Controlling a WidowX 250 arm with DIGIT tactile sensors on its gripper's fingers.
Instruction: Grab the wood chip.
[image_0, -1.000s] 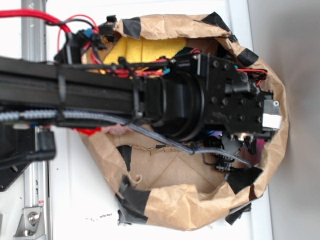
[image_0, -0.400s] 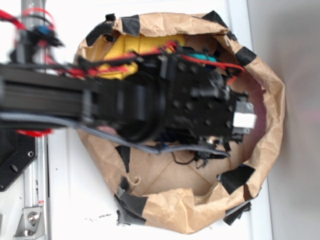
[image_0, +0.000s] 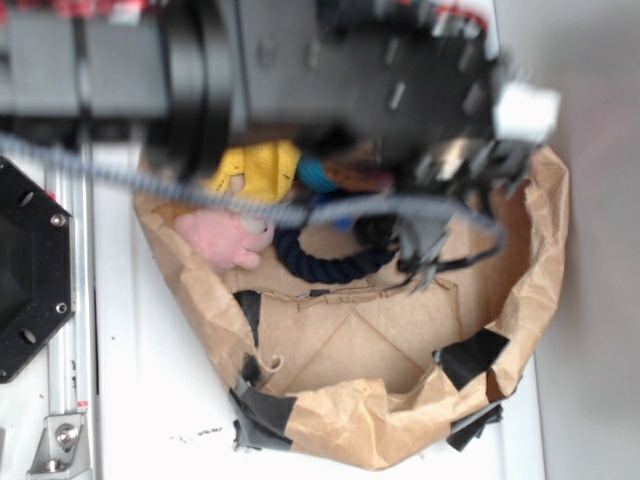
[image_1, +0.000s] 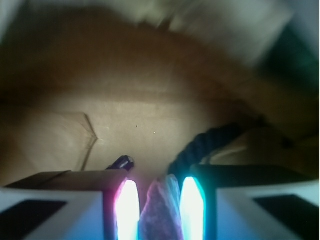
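Note:
In the wrist view the wood chip (image_1: 161, 210), a streaky purplish-brown sliver with a pointed tip, stands upright between my two glowing fingertips. My gripper (image_1: 160, 205) is shut on it, above the brown paper floor (image_1: 150, 125) of the bag. In the exterior view the arm is blurred across the top, and the gripper (image_0: 428, 262) hangs over the bag's inside. The chip itself cannot be made out there.
A dark navy rope (image_0: 325, 262) lies curled on the bag floor, just past my right finger (image_1: 210, 142). A pink plush toy (image_0: 225, 238), yellow cloth (image_0: 262, 168) and teal ball (image_0: 318, 175) sit at the bag's left. The crumpled paper wall (image_0: 545, 250) with black tape patches (image_0: 470, 355) rings everything.
The arm has swung toward the top of the exterior frame and closer to the camera, uncovering the rope, pink toy and bag floor that it hid before.

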